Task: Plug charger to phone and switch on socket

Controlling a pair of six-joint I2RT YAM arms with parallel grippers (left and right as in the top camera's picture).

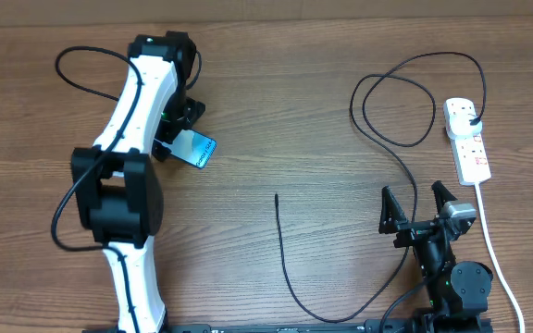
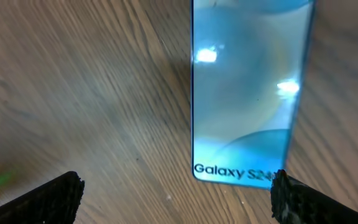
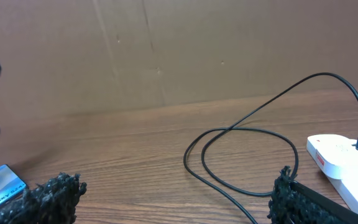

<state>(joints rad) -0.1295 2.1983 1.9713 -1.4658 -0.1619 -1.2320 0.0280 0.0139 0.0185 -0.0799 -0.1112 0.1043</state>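
Two open grippers, no cable in the phone [image 1: 195, 148] yet: opening step, likely securing the phone.
Left gripper [image 2: 178, 198] spread fully wide and empty, poised over the phone's "Galaxy" end, one finger right by its corner, contact unclear. Right gripper [image 1: 417, 205] equally wide and empty, raised by the near edge of the table [image 1: 266, 92], the charger [image 1: 281, 242] trailing just beside it. Connector tip [image 1: 277, 197] loose on the table, well apart from the phone; plug [image 1: 473, 118] apparently already seated in the socket [image 1: 470, 157]. Next, probably: steady the phone, fetch the tip, align with the port, then switch the socket on.
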